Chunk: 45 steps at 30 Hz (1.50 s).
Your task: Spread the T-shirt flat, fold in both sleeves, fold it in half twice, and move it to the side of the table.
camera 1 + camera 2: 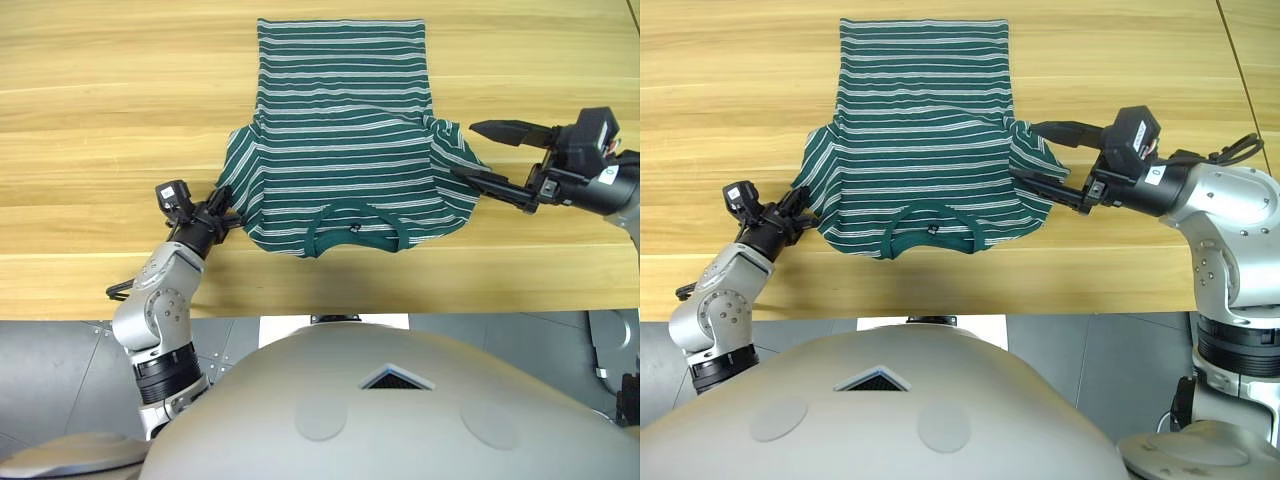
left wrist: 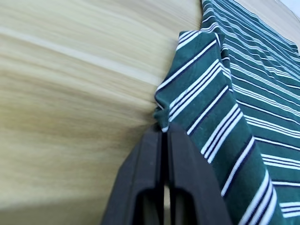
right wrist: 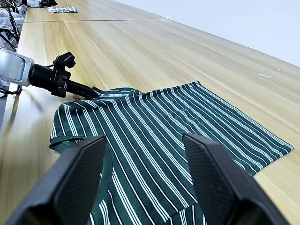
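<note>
t-shirt, green with white stripes, lies flat mid-table, collar toward the robot, both sleeves partly tucked in. left gripper: fingers together, clamped on the edge of the left sleeve. right gripper: fingers wide apart at the right sleeve, lower finger above the cloth. table: pale wood planks. grey floor below the near edge. white wall beyond the far side.

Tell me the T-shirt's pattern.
The T-shirt is dark green with thin white and navy stripes, clearest in the left wrist view.
</note>
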Available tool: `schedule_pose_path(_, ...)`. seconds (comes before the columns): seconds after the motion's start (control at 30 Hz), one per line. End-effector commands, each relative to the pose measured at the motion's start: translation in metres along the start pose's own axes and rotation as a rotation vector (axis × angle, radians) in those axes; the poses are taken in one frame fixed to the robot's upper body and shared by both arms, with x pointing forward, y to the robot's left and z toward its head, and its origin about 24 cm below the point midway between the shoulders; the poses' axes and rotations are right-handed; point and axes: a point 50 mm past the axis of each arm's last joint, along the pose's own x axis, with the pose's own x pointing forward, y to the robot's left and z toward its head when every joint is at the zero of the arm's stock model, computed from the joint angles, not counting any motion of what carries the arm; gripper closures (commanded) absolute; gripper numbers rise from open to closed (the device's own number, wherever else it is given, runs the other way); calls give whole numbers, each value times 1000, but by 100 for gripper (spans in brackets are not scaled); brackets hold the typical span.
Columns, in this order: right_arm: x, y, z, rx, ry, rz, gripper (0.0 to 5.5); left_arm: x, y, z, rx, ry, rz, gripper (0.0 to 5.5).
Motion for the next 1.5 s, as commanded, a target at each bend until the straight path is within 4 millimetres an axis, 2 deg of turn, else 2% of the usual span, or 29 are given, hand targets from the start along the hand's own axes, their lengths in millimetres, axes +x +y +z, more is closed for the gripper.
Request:
schedule_pose_path(0.03, 2, -2, 4, -34, -7, 3, 245, -2, 4, 11, 50, -58, 23, 547)
schedule_pose_path(0.27, 2, -5, 0, -56, 28, 13, 245, -4, -11, 37, 165, -152, -39, 547)
schedule_pose_path(0.33, 3, -5, -1, -65, 41, 25, 245, -4, -20, 33, 187, -128, -82, 547)
schedule_pose_path(0.53, -2, -2, -13, -89, 141, 35, 245, -6, -67, 9, 350, 48, -320, 547)
schedule_pose_path(0.7, -18, -12, -40, 44, 362, -185, 245, -8, -85, -3, 477, 111, -376, 547)
schedule_pose_path(0.77, -28, -8, -55, 169, 409, -291, 245, -4, -82, -9, 493, 138, -350, 547)
schedule_pose_path(0.87, -34, 2, -70, 398, 392, -507, 245, 9, -64, -16, 455, 191, -249, 547)
schedule_pose_path(0.93, -30, 11, -69, 479, 385, -581, 245, 17, -56, -17, 458, 194, -191, 519)
schedule_pose_path(1.0, -21, 18, -67, 543, 374, -603, 245, 19, -58, -16, 465, 165, -168, 490)
schedule_pose_path(1.1, -17, 15, -73, 641, 378, -671, 245, 16, -63, -16, 465, 117, -140, 444)
schedule_pose_path(1.23, -11, 11, -80, 786, 354, -686, 245, 4, -87, -17, 427, 66, -198, 373)
schedule_pose_path(1.4, -2, 5, -84, 844, 356, -712, 245, -9, -107, -18, 385, 33, -248, 289)
schedule_pose_path(1.5, 9, 10, -87, 878, 368, -663, 245, -14, -112, -12, 377, -7, -250, 285)
